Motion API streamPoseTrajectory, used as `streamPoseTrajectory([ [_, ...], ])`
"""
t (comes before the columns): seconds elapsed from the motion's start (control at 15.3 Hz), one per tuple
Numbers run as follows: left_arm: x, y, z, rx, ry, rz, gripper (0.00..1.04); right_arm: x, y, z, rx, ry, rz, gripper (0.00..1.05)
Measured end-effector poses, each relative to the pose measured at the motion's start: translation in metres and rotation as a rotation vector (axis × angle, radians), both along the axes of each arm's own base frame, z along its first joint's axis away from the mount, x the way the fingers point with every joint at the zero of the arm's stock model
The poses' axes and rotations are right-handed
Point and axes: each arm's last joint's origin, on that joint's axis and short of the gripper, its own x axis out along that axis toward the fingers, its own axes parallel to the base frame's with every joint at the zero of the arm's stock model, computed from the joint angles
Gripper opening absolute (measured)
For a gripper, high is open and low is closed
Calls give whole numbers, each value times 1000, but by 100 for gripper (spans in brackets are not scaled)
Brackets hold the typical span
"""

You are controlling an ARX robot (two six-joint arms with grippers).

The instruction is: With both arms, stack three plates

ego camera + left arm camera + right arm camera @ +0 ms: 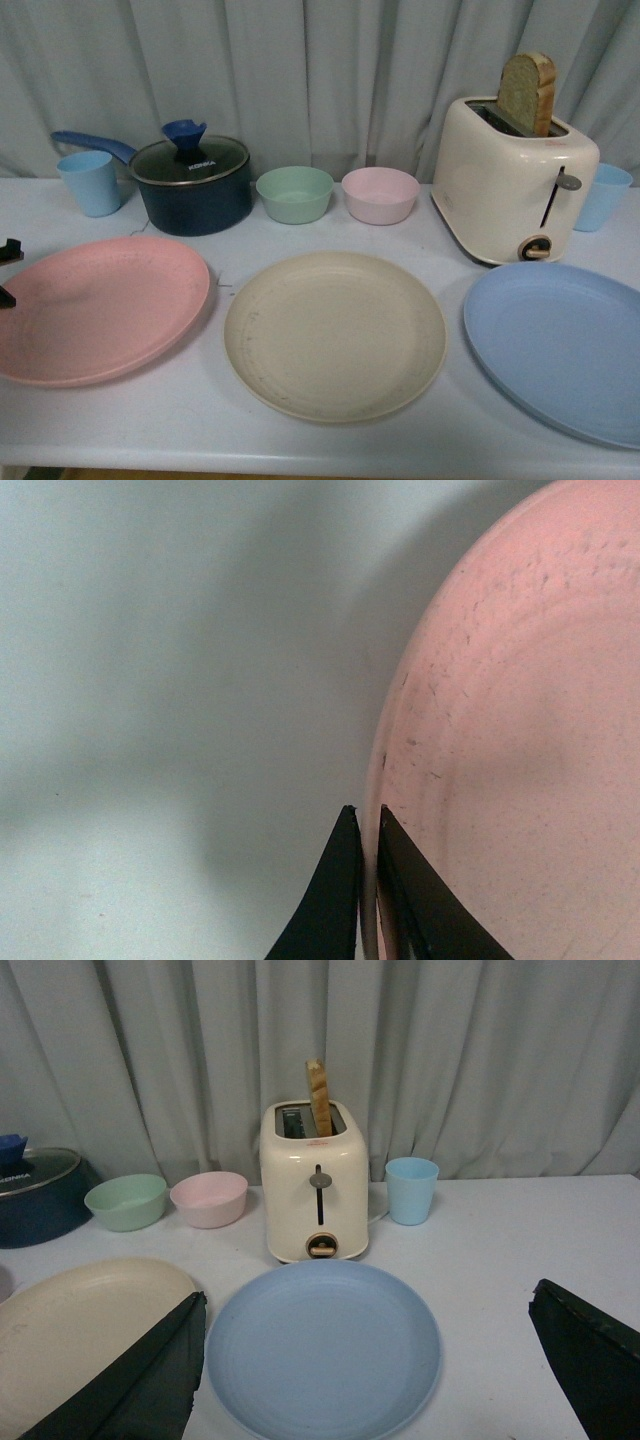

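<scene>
Three plates lie in a row on the white table: the pink plate at the left, the beige plate in the middle, the blue plate at the right. My left gripper shows only as black tips at the left edge, at the pink plate's rim. In the left wrist view my left gripper is shut on the pink plate's rim. In the right wrist view my right gripper is open above the blue plate, with the beige plate beside it.
At the back stand a blue cup, a dark blue pot with a glass lid, a green bowl, a pink bowl, a cream toaster holding a bread slice, and another blue cup. A grey curtain hangs behind.
</scene>
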Motion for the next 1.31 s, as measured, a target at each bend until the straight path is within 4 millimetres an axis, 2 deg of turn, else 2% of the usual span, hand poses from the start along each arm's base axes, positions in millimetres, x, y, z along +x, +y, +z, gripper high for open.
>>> streamPoseTrajectory([
  [0.2,-18,0,36,-4,-42,27,2,0,0,0,0,-1,0,98],
  [0.39,-31,-8,103,-46,-183,89,2,0,0,0,0,0,0,98],
  [0.46,-33,-25,128,-87,-239,129,2,0,0,0,0,0,0,98],
  [0.52,-33,-52,143,-124,-249,148,2,0,0,0,0,0,0,98],
  [0.59,-35,-83,141,-152,-214,145,2,0,0,0,0,0,0,98],
  [0.85,-44,-180,109,-224,-125,29,2,0,0,0,0,-1,0,98],
  [0.92,-45,-200,94,-242,-107,28,2,0,0,0,0,0,0,98],
  [0.98,-40,-218,63,-224,-54,59,2,0,0,0,0,-1,0,98],
  [1.31,-37,-229,38,-206,-28,71,2,0,0,0,0,0,0,98],
])
